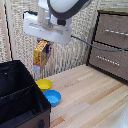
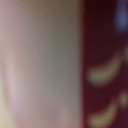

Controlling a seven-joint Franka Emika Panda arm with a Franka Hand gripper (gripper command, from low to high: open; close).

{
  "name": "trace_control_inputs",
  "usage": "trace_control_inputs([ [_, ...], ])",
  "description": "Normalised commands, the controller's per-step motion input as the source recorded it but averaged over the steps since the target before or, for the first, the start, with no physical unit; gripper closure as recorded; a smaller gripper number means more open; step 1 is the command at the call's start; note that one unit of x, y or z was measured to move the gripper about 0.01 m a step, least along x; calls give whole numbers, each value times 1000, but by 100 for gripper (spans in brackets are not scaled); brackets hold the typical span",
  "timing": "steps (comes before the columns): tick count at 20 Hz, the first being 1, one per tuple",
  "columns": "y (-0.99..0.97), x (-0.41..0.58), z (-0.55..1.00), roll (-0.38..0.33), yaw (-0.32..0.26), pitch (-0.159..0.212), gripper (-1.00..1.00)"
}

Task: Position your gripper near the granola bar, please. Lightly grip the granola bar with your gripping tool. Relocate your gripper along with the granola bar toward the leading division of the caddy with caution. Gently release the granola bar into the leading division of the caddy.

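My gripper (image 1: 45, 43) hangs high at the back of the scene, shut on the top of the granola bar (image 1: 40, 56). The bar is a yellow-orange carton with red edges, and it dangles upright in the air. It is above the yellow bowl and just off the far right corner of the caddy (image 1: 31, 86). The caddy is a big black fabric box at the exterior view's lower left. A divider (image 1: 17, 93) splits it into a farther compartment (image 1: 12, 77) and a nearer one (image 1: 17, 109). The wrist view is a close blur of dark red (image 2: 105, 65) and pale surface.
A yellow bowl (image 1: 44, 84) and a blue bowl (image 1: 52, 97) sit on the wooden table (image 1: 90, 100) beside the caddy's right wall. A brown drawer cabinet (image 1: 111, 44) stands at the back right. A dark cable runs from the arm toward the cabinet.
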Motion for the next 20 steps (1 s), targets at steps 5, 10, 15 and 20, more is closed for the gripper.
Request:
trace_control_inputs([
  [5,613,0,0,49,-142,75,100],
  [10,414,0,38,183,-104,142,100],
  [15,357,0,95,213,-114,126,100],
  [20,422,0,41,173,-114,130,100],
])
